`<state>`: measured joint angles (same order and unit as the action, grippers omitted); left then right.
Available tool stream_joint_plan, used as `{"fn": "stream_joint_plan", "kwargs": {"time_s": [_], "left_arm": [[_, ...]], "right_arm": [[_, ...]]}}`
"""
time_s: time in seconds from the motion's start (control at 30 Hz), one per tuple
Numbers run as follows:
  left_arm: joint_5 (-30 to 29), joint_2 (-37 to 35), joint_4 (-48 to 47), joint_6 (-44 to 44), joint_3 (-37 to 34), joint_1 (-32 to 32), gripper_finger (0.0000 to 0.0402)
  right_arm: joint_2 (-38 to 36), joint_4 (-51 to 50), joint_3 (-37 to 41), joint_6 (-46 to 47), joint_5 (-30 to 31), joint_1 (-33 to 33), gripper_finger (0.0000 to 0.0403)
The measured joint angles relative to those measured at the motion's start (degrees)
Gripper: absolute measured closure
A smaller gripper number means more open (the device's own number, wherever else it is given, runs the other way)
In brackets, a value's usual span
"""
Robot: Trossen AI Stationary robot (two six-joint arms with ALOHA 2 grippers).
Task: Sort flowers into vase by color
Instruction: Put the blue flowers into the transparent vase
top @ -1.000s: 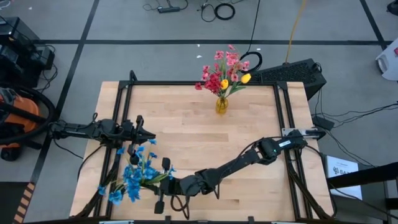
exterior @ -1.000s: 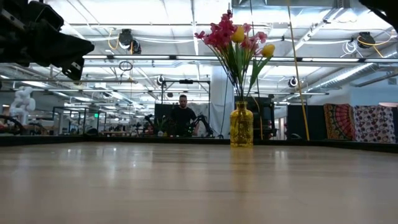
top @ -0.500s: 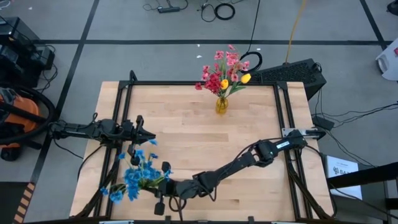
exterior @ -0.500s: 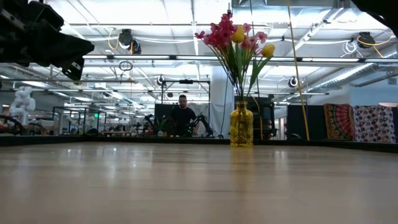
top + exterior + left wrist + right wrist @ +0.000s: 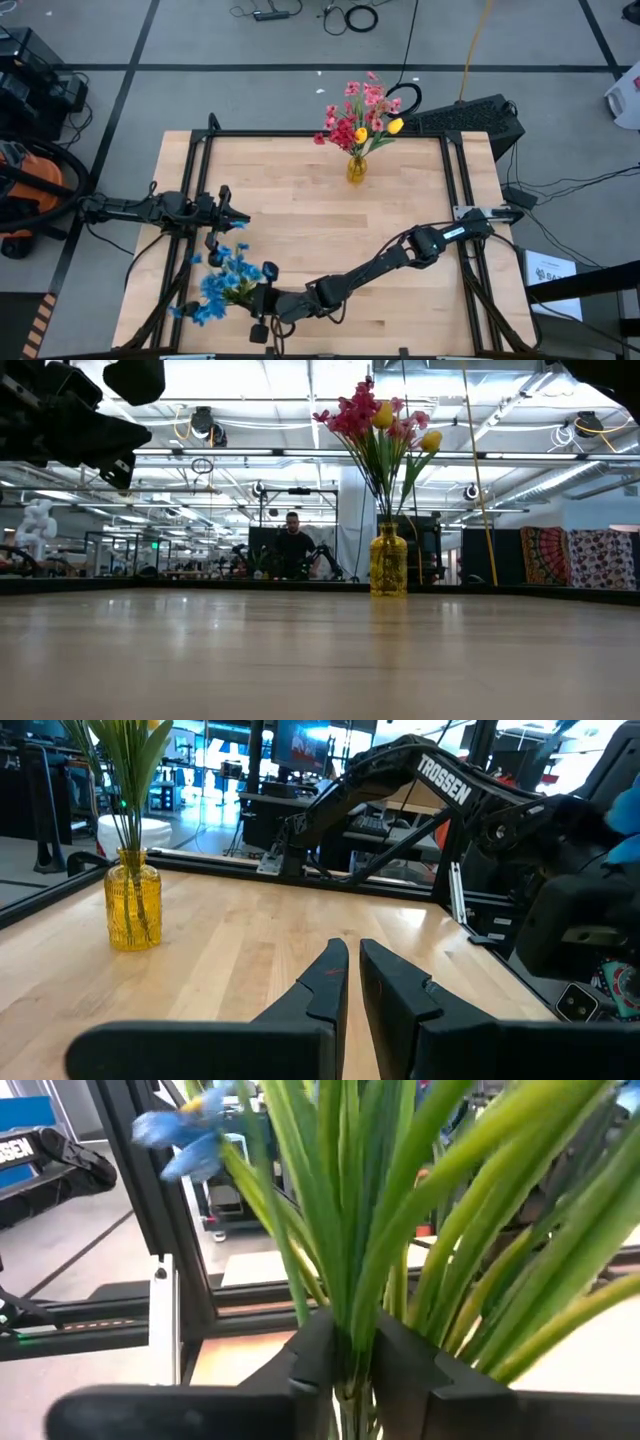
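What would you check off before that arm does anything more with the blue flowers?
1. Grasp: right end effector shut on the blue flowers' green stems: ok.
2. Whole blue bunch held: cannot tell; some stems may be loose.
3. Yellow vase upright at the table's far edge: ok.
4. Room in that vase: not ok; pink and yellow blooms fill it.
5. A second vase for blue: cannot tell; none in view.
6. Left end effector, nearly shut, empty, beside the bunch: ok.

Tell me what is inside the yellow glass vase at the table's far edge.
The yellow glass vase holds green stems topped with pink and red blooms and yellow buds. The tinted glass lets the stems inside show through.
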<state>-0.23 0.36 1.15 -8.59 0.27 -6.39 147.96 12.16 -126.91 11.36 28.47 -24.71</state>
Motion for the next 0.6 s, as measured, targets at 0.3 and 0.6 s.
{"fn": "stream_joint_plan", "kwargs": {"time_s": [0.3, 0.6], "left_arm": [[0.0, -0.01, -0.01, 0.0, 0.0, -0.02, 0.0366], [0.0, 0.0, 0.0, 0.01, 0.0, 0.0, 0.0366]], "right_arm": [[-0.52, -0.93, 0.02, 0.81, -0.14, 0.02, 0.0296], [-6.65, -14.13, 0.02, -1.59, -0.4, -0.15, 0.0243]]}}
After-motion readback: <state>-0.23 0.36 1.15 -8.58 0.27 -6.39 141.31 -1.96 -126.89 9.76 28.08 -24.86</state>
